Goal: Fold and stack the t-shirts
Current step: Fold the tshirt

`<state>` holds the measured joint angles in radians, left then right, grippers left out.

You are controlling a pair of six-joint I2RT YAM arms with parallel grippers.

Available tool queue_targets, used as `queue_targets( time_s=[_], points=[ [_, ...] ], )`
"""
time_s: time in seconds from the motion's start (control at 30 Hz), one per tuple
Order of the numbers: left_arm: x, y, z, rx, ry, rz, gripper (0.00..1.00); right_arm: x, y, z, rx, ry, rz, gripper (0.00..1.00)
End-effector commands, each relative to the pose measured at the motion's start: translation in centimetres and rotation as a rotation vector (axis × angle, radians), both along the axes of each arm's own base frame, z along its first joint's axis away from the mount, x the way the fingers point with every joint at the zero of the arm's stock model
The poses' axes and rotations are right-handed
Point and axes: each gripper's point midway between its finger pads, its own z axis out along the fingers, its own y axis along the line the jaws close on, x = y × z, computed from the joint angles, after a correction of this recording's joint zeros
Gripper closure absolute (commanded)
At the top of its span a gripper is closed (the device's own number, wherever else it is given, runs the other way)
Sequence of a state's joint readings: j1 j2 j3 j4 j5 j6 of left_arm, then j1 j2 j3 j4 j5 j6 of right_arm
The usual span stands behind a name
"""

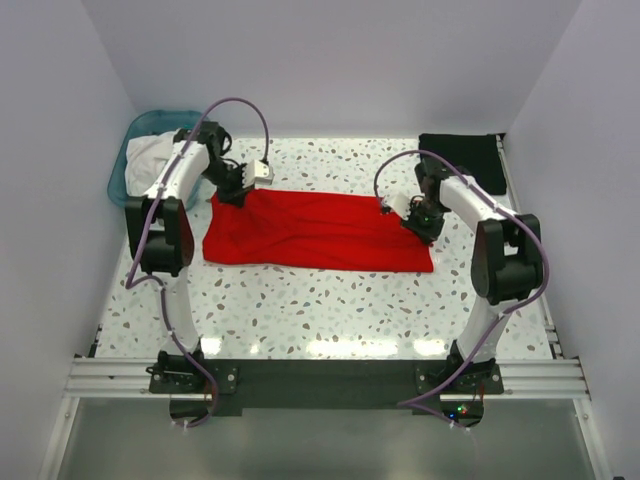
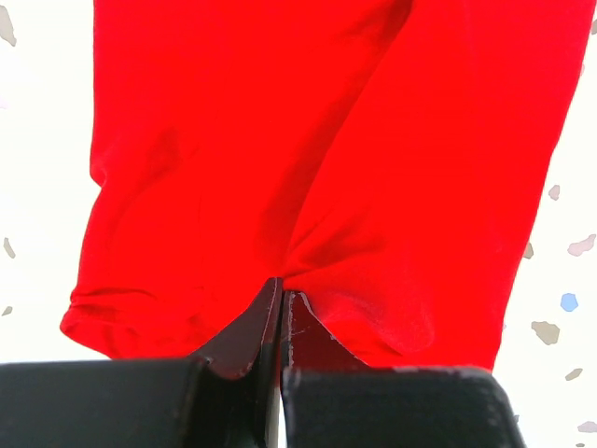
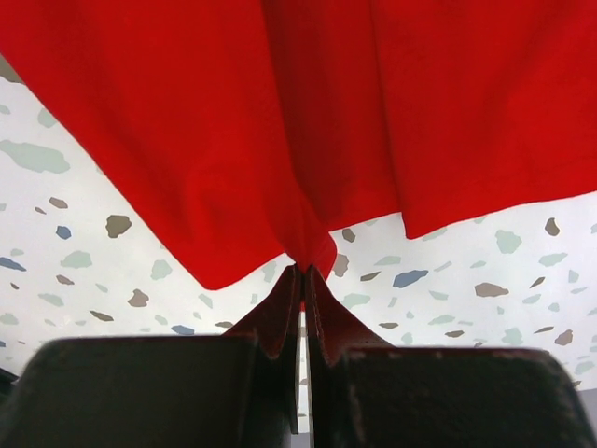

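I count two t-shirts: one red t-shirt and one black t-shirt, which lies folded beyond the red one's right end. One teal basin sits beyond its left end, with one white cloth inside. There are two arms and two claws, the left claw and the right claw, one at each end of the red one. There is one worktop.

Bright even light, blown-out wrist views

White links, black joints, looping purple cables, black wedge-tipped left tool and right tool
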<state>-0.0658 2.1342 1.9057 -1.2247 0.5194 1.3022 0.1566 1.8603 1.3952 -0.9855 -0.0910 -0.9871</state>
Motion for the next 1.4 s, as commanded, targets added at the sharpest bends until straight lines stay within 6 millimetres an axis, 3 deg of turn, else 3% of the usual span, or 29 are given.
queue_targets(
  time_s=[0.0,0.13,0.33,0.5,0.57,0.6,0.67,0.7,0.73,0.9,1.0,1.23,1.37],
  points=[
    [1.4,0.1,0.5,0.001,-0.049,-0.001,1.0,1.4,-0.2,0.4,-0.006,-0.042,-0.013,1.0],
    [1.8,0.1,0.2,0.002,-0.049,0.013,1.0,1.8,-0.3,0.0,-0.015,-0.04,-0.019,1.0],
    [3.0,1.1,-0.1,-0.007,-0.05,0.12,0.99,3.4,-0.4,0.4,-0.03,-0.09,-0.067,0.91],
    [3.8,3.0,0.9,-0.034,-0.043,0.276,0.67,3.4,-1.2,1.1,-0.065,-0.108,-0.103,0.57],
    [3.8,4.6,2.1,-0.064,-0.034,0.371,0.58,3.4,-1.7,2.2,-0.068,-0.131,-0.134,0.54],
    [3.4,5.8,2.5,-0.076,-0.019,0.416,0.57,3.4,-1.7,3.1,-0.059,-0.147,-0.164,0.54],
    [2.3,6.4,3.6,-0.1,0.006,0.459,0.55,2.5,-1.6,4.3,-0.048,-0.129,-0.196,0.54],
    [0.9,7.0,2.9,-0.102,0.057,0.489,0.55,1.9,-0.9,4.9,-0.007,-0.117,-0.208,0.55],
    [0.0,7.3,3.6,-0.11,0.056,0.507,0.55,0.7,-0.3,5.1,0.027,-0.075,-0.232,0.56],
    [-5.5,7.5,0.7,-0.127,0.205,0.563,0.53,-2.6,1.5,3.9,0.116,0.054,-0.312,0.62],
    [-7.6,7.1,-0.5,-0.145,0.273,0.589,0.49,-3.8,2.5,3.1,0.159,0.111,-0.358,0.63],
    [-8.6,6.8,-2.9,-0.15,0.34,0.635,0.43,-4.6,2.5,0.3,0.137,0.143,-0.471,0.63],
    [-8.4,6.9,-3.4,-0.147,0.345,0.646,0.44,-5.0,2.1,0.4,0.128,0.149,-0.547,0.61]
  ],
)
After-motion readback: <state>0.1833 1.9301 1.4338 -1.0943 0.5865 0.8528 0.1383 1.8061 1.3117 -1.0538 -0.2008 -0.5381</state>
